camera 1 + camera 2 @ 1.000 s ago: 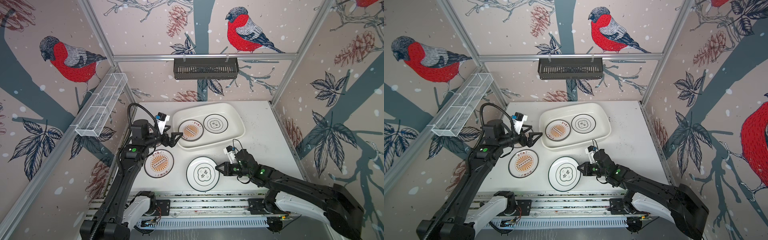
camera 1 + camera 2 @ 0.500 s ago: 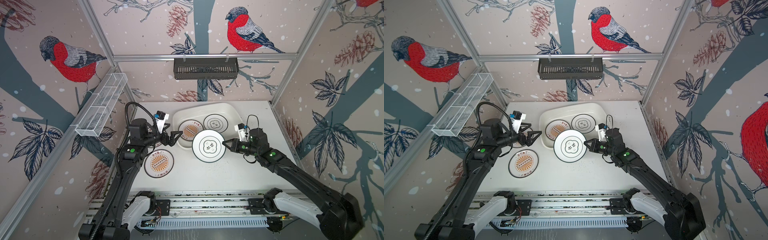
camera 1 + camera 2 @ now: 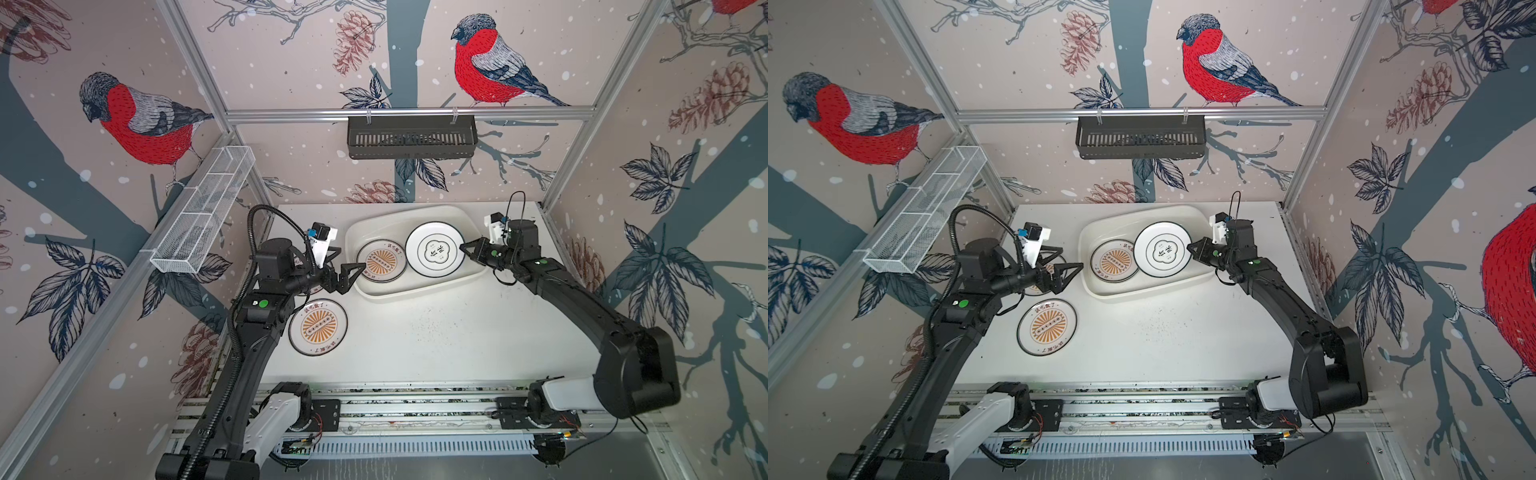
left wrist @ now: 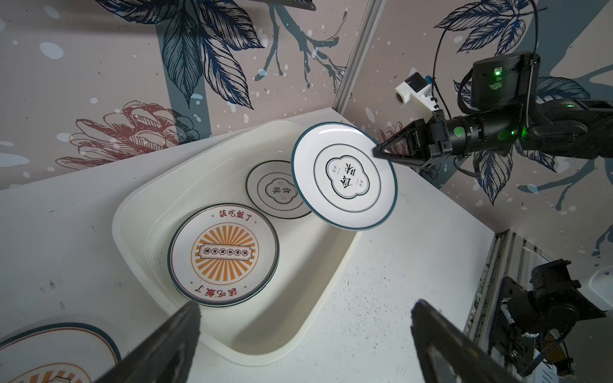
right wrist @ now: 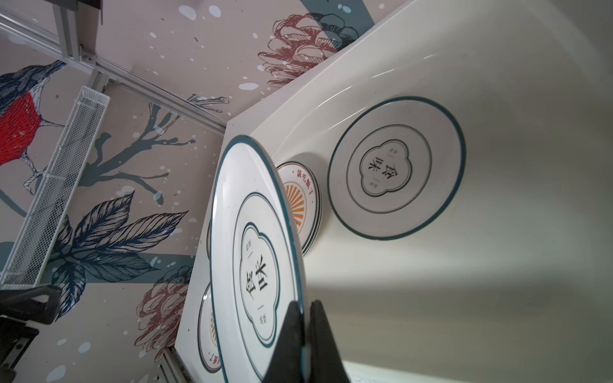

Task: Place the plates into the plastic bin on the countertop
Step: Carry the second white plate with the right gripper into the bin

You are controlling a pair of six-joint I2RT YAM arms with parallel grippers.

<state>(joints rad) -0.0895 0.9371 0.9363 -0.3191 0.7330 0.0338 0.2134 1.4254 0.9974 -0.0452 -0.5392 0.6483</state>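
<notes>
Right gripper (image 3: 462, 248) clamps plate (image 3: 434, 254) above bin (image 3: 409, 295) on speckled countertop (image 3: 440, 345).

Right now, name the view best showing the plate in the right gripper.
Left wrist: the whole held plate, tilted, right gripper pinching its rim. Both top views show it small; right wrist shows it foreshortened.

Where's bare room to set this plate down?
Bin: bare floor at its right end, between the lying emblem plate and the wall; its left half is crowded by the sunburst stack. Counter: wide bare patch before the bin, right of the loose sunburst plate.
</notes>
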